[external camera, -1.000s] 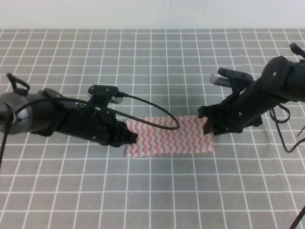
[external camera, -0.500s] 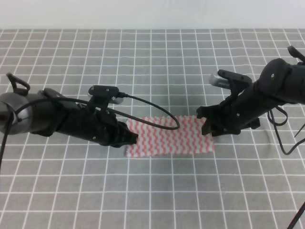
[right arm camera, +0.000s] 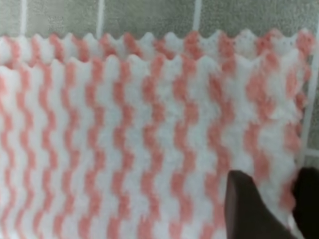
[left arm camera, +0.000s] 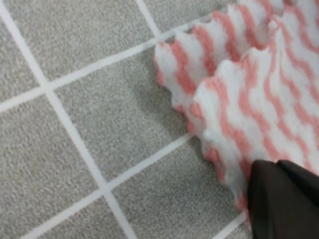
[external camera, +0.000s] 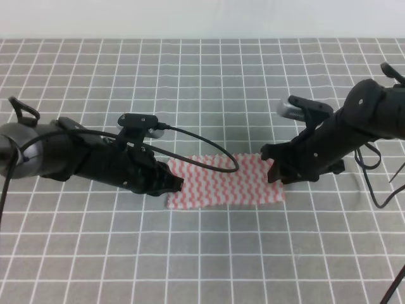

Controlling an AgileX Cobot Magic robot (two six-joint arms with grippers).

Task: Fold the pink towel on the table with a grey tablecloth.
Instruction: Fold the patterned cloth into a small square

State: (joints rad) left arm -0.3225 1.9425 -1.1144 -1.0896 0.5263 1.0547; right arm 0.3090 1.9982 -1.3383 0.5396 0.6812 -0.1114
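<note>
The pink towel (external camera: 224,182) is laid folded in two layers (zigzag edges nearly matched) on the grey-clothed table (external camera: 202,76). Its left end is met by the left tool (external camera: 174,184), whose state cannot be told. The right tool (external camera: 276,170) is seen open over the right end.

The towel (right arm camera: 139,144) is fluffy, napped cloth, matt, its pink and white stripes fuzzy and its zigzag edges soft. The tablecloth (left arm camera: 65,149) is a grainy, matt grey weave with smooth white lines. Both grippers (external camera: 172,183) (external camera: 277,170) look like matt black plastic; a glossy black cable (external camera: 209,142) loops above the towel.
</note>
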